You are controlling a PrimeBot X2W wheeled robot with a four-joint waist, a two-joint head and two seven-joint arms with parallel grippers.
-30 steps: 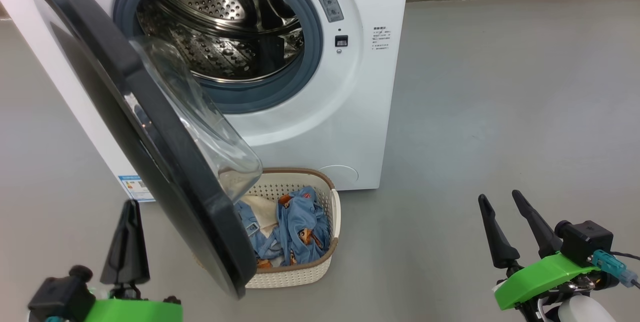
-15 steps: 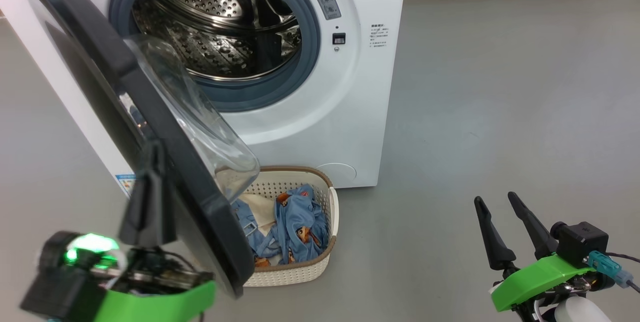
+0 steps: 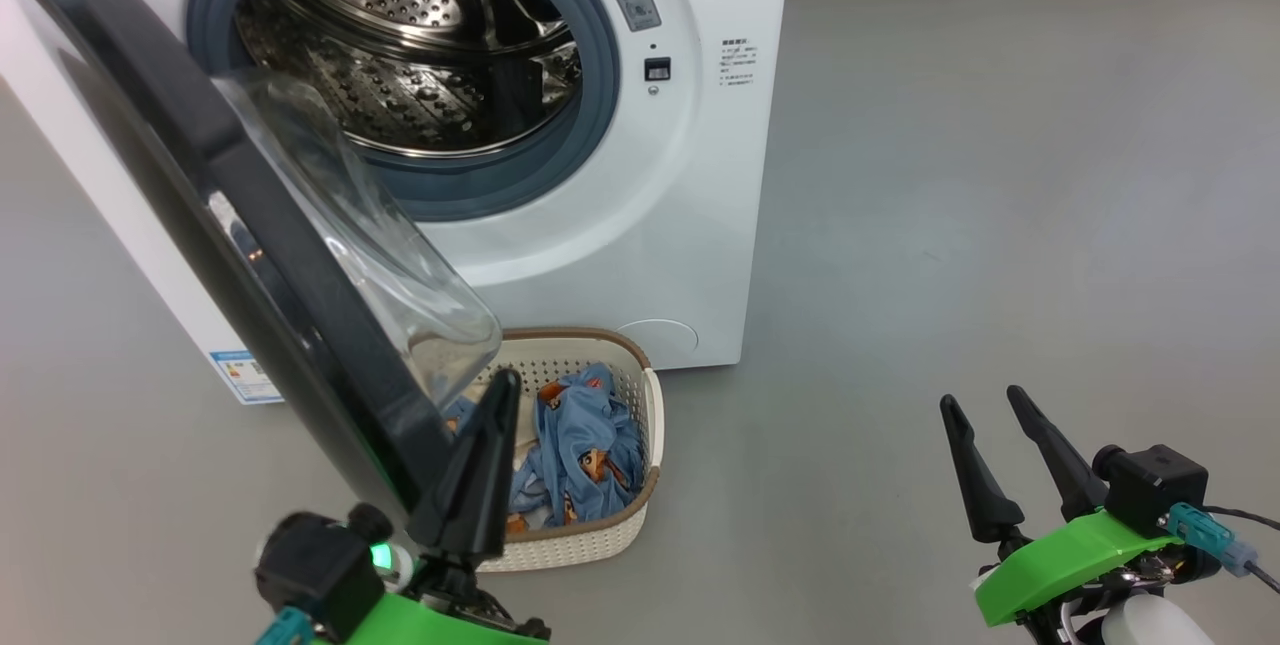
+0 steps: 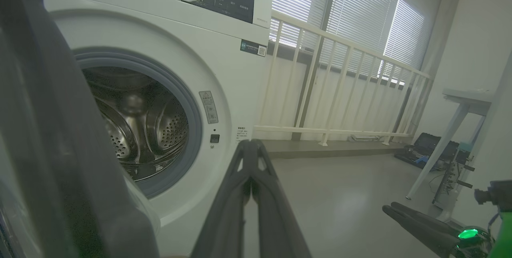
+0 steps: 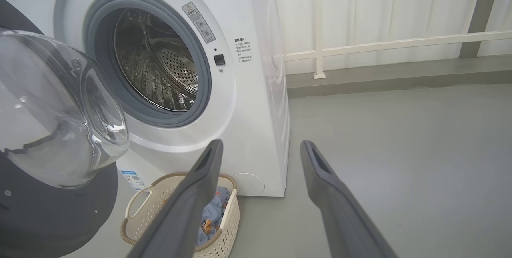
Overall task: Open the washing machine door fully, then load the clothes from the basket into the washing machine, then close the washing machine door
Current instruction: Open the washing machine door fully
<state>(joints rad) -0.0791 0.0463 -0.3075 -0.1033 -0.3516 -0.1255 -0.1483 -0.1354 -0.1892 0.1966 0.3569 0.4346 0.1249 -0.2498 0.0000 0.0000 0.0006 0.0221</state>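
While the washing machine door [image 3: 320, 345] stands part open across the left of the frame, I see my left hand [image 3: 500, 395] pinched shut beside its lower edge, over the basket [image 3: 600, 535] of clothes [image 3: 580, 445] at bottom centre; my right hand [image 3: 980, 400] spreads wide, empty, lower right

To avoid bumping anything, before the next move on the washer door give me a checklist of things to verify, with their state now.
1. The washing machine door fully open: not ok. It stands partway and overhangs the basket.
2. The left gripper with fingers shut and nothing held: ok.
3. The left gripper touching the door: cannot tell.
4. The right gripper open, empty and away from the door: ok.
5. The clothes lying in the basket: ok.
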